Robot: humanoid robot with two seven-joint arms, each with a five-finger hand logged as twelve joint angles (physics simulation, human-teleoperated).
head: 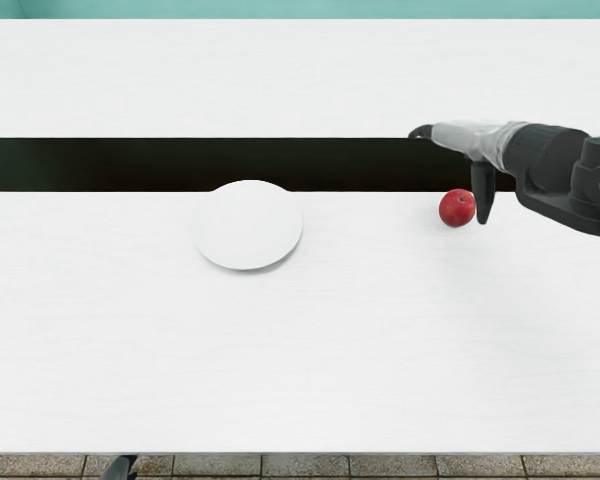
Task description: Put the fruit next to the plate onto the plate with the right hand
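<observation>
— What is lying on the table [300,350]?
— One plate [248,225] is sitting mid-table. One fruit [457,208] is resting off it, well apart at its 3 o'clock.
— And the hand?
— One right hand [480,148] is hovering at the fruit's 2 o'clock, fingers [483,198] spread, gripping nothing; one is pointing down just beside the fruit.

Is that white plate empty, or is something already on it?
Empty: the plate shows only bare white. The red fruit sits apart from it on the table, to its right, beside the open right hand.
</observation>
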